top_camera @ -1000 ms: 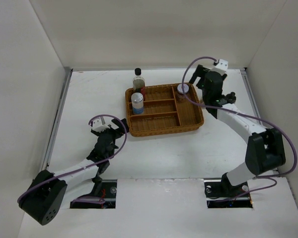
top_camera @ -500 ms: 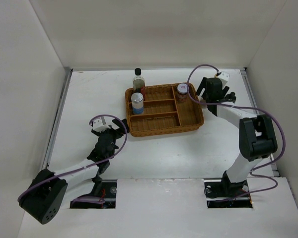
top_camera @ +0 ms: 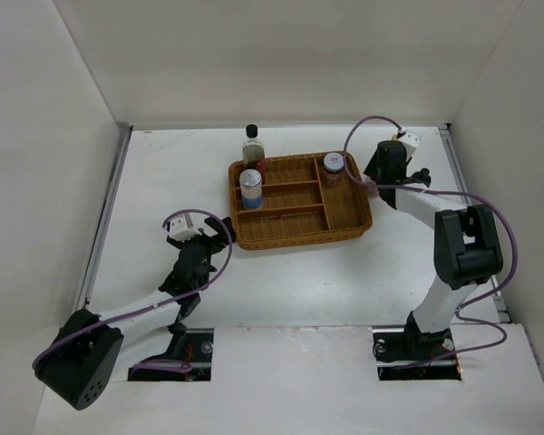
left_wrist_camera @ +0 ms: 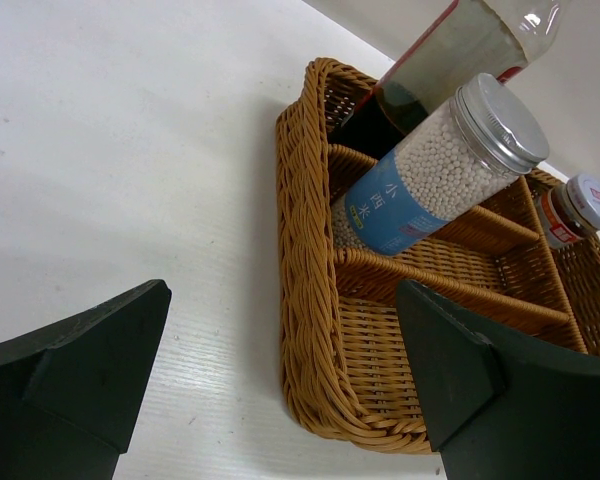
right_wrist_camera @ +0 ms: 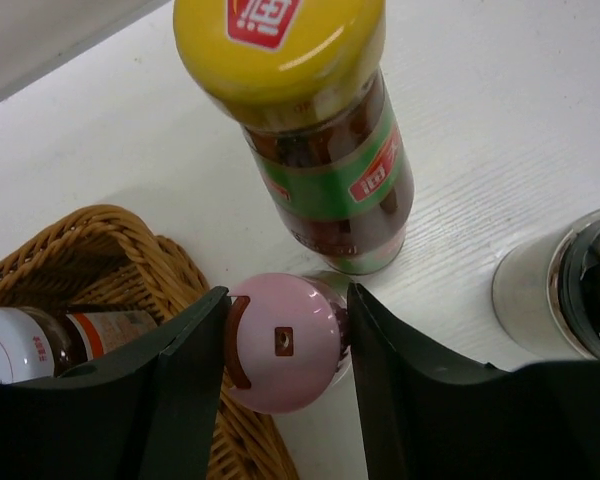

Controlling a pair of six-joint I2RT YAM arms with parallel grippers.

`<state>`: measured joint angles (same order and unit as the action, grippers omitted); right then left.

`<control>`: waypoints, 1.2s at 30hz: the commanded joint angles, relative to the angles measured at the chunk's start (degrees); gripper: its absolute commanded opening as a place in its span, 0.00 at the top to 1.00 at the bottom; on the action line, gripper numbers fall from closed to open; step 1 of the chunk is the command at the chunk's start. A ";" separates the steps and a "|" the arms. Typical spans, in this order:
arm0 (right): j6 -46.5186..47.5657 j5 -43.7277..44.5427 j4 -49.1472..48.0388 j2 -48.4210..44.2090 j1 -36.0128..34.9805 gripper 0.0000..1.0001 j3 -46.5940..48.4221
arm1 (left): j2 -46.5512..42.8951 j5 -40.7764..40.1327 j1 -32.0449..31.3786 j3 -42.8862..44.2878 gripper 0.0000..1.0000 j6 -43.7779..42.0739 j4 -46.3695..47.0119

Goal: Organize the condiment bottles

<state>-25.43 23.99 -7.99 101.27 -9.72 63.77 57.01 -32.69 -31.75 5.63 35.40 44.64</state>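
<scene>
My right gripper [right_wrist_camera: 287,312] stands just outside the wicker tray's far right corner, shut on the pink-capped bottle [right_wrist_camera: 285,340], one finger pressed to each side of its cap. The red sauce jar [right_wrist_camera: 325,150] with its orange-yellow cap stands behind it, and a pale black-capped bottle [right_wrist_camera: 570,290] is to the right. In the tray [top_camera: 299,237] are the blue-and-white bottle [top_camera: 251,188] and the lavender-lidded jar [top_camera: 333,167]. The clear black-capped bottle [top_camera: 252,143] is at the tray's far left corner. My left gripper [top_camera: 204,234] is open by the tray's near left corner [left_wrist_camera: 305,250], holding nothing.
White walls close in the table on the left, back and right. The right arm [top_camera: 458,245] reaches along the tray's right side. In the top view it hides the bottles beyond the tray.
My right gripper came down just right of the tray and closed on the pink cap. The left arm stayed still.
</scene>
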 commanded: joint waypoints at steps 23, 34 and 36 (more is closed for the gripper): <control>3.11 7.13 -8.97 -13.04 -16.96 0.54 -6.46 | -1.64 0.61 0.59 0.35 0.00 0.55 2.82; 1.61 5.63 -11.09 -7.93 -17.22 0.33 -8.84 | -0.15 0.69 0.51 0.79 0.00 0.55 3.17; 1.96 5.11 -10.21 -9.42 -17.22 0.28 -8.84 | -0.50 0.69 0.15 0.70 0.00 0.55 3.17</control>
<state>-23.38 29.85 -14.85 94.74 -26.46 54.57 56.82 -32.49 -31.27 5.63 35.40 44.80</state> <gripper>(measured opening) 0.706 0.997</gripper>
